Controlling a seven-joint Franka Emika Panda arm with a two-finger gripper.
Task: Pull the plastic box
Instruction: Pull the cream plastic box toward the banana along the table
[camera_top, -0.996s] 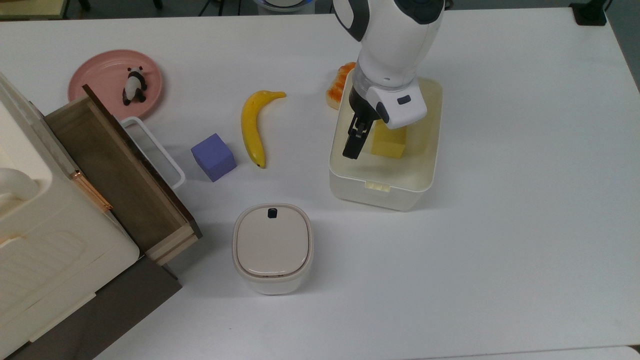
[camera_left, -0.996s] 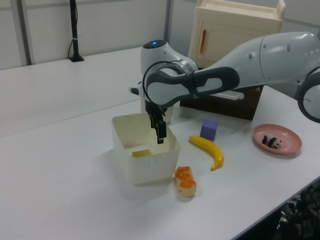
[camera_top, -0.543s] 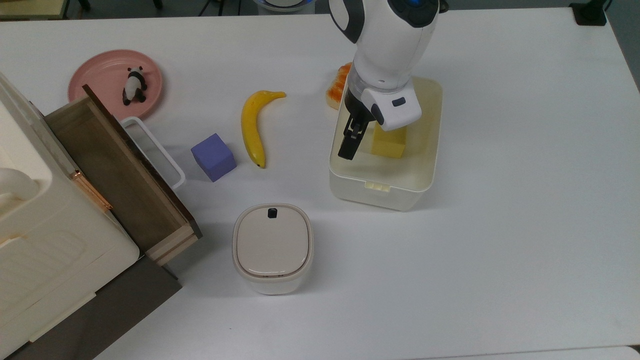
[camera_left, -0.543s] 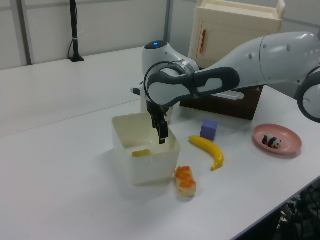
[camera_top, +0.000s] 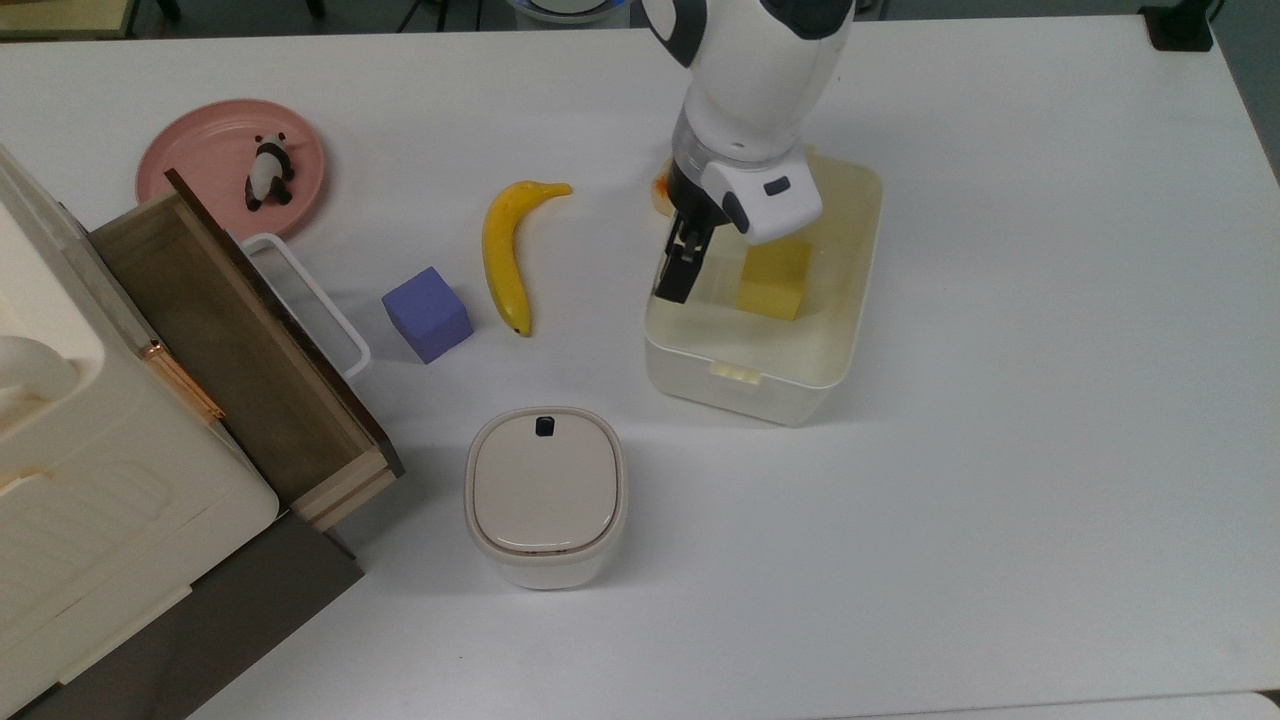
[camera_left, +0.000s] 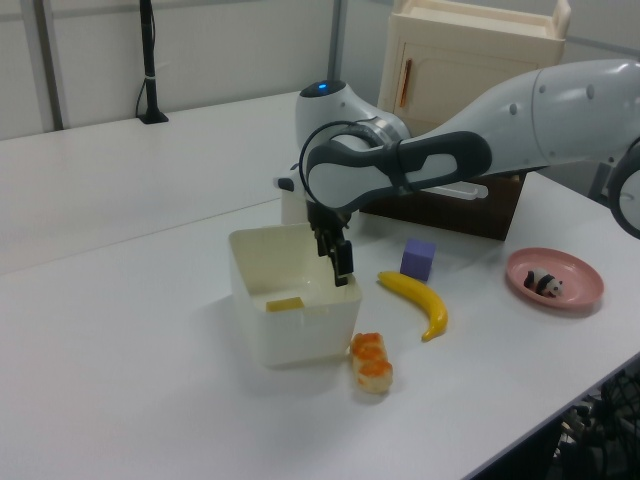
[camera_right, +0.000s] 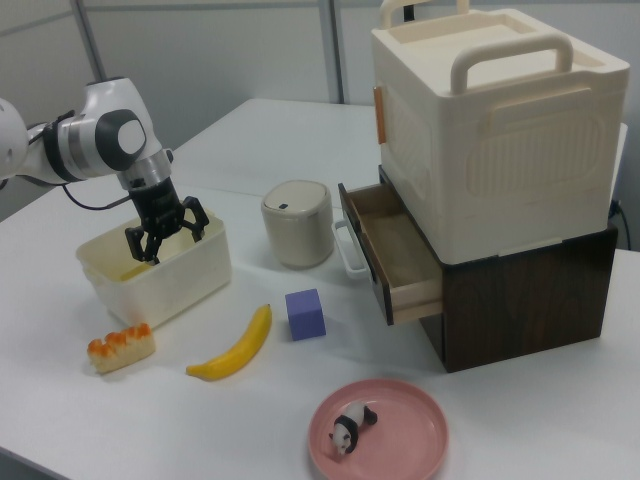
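as the gripper hooks inside the long wall of the plastic box on the top view's left, the tub has slid and swung slightly since a second ago, toward the banana side. fingers look spread in the right view, straddling nothing (just pressing the wall from within). the box sits mid-table, right of the banana in the top view, yellow block riding inside, sushi piece touching its corner in the left view. the pull is underway, i judge.
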